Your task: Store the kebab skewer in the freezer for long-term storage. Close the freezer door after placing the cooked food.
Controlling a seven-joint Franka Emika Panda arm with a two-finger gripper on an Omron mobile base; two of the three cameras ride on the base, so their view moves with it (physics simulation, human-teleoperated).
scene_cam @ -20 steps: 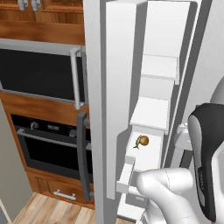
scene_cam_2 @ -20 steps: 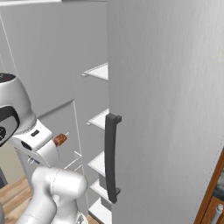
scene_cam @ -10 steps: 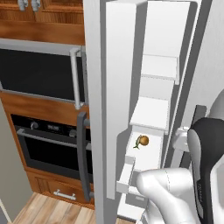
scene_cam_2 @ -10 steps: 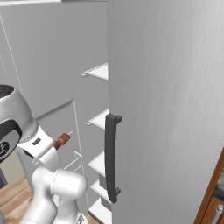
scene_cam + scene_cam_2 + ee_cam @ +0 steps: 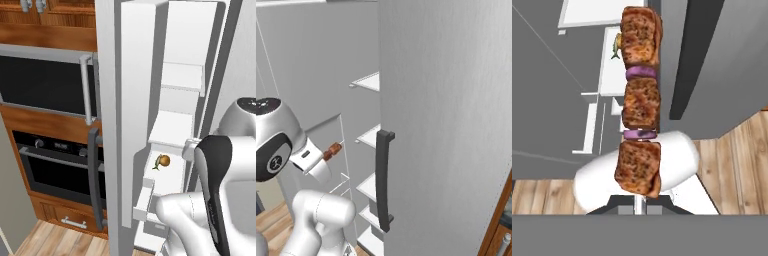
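Note:
The kebab skewer [image 5: 639, 110], brown chunks with purple rings between them, stands straight up from my gripper [image 5: 640, 202], which is shut on its stick. In the right base view the kebab skewer [image 5: 332, 149] pokes out of the gripper [image 5: 317, 159] toward the white shelves [image 5: 370, 81] of the freezer. The freezer [image 5: 172, 130] stands open, and my arm hangs in front of its lower shelves. The freezer door [image 5: 112, 125] is swung wide, seen edge-on, with its dark bar handle [image 5: 95, 185] to the left.
A small orange round item [image 5: 162, 161] with a green leaf lies on a freezer shelf. The other refrigerator door, shut, with a dark handle [image 5: 383, 180], fills the right. A black microwave [image 5: 45, 85] and wall oven [image 5: 55, 165] stand to the left of the freezer door.
My arm has shifted, and the gripper with the kebab has risen slightly and moved toward the freezer shelves. The freezer door and the orange item have stayed put.

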